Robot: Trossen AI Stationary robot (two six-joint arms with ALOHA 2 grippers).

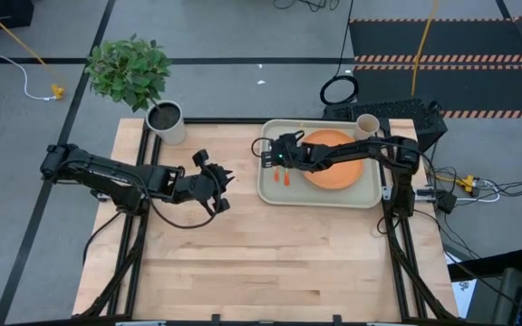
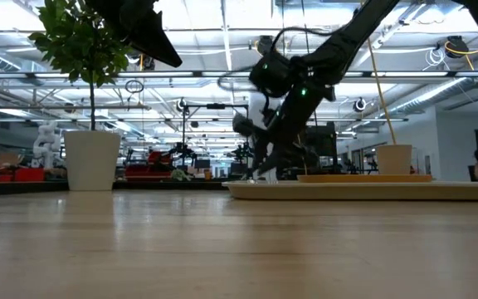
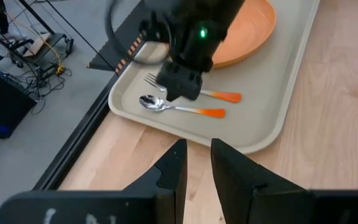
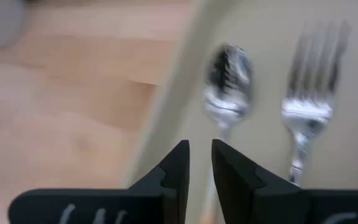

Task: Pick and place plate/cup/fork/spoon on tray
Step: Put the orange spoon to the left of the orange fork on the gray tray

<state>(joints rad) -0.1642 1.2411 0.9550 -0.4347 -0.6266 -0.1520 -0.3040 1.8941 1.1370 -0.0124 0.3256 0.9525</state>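
Note:
The pale tray [image 1: 266, 192] lies at the table's far right. On it rest the orange plate [image 1: 341, 172] and, at its far right corner, the beige cup [image 1: 367, 124]. The spoon [image 3: 166, 106] and the fork [image 3: 219, 96] lie flat side by side on the tray's left part, orange handles pointing toward the near edge. My right gripper [image 4: 200, 163] reaches over the plate and stands just above the spoon's neck, its fingers a little apart. My left gripper [image 3: 197, 167] hovers over bare wood left of the tray, its fingers a little apart and holding nothing. My right gripper slants down from the table's right over the spoon's neck [image 4: 220, 127], where bowl meets handle. The spoon lies flat on the tray. Whether the fingertips touch it, I cannot tell.
A light pot with a green plant [image 1: 165, 120] stands at the table's far left corner. A black device [image 1: 406, 113] sits behind the tray's far right. Bare wood [image 1: 270, 263] stretches across the near half of the table.

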